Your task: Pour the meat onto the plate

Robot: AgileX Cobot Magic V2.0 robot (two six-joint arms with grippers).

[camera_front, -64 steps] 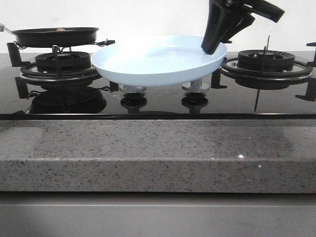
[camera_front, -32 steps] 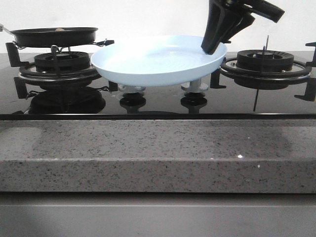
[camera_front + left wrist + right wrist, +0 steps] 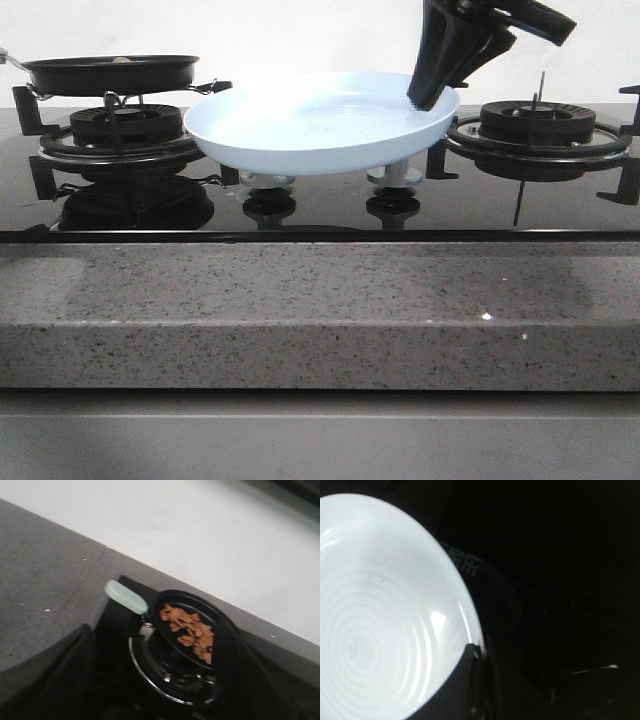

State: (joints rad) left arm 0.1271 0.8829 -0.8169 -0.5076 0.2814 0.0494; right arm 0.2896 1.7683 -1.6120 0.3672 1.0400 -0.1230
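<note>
The pale blue plate [image 3: 320,125] hangs tilted above the stove's middle, just over the knobs. My right gripper [image 3: 425,98] is shut on its right rim; in the right wrist view the plate [image 3: 375,630] is bare and my gripper [image 3: 482,655] pinches its edge, one finger [image 3: 462,685] on the inner side. The black frying pan [image 3: 110,72] sits on the left burner. In the left wrist view the meat [image 3: 192,632] lies heaped in the pan [image 3: 185,596], which has a pale green handle [image 3: 125,596]. My left gripper [image 3: 155,700] is open and empty, short of the pan.
Left burner grate [image 3: 125,125] under the pan and right burner grate [image 3: 540,125] flank the plate. Two knobs [image 3: 270,205] stand under it on the black glass hob. A speckled grey counter edge [image 3: 320,310] runs along the front, and a white wall stands behind.
</note>
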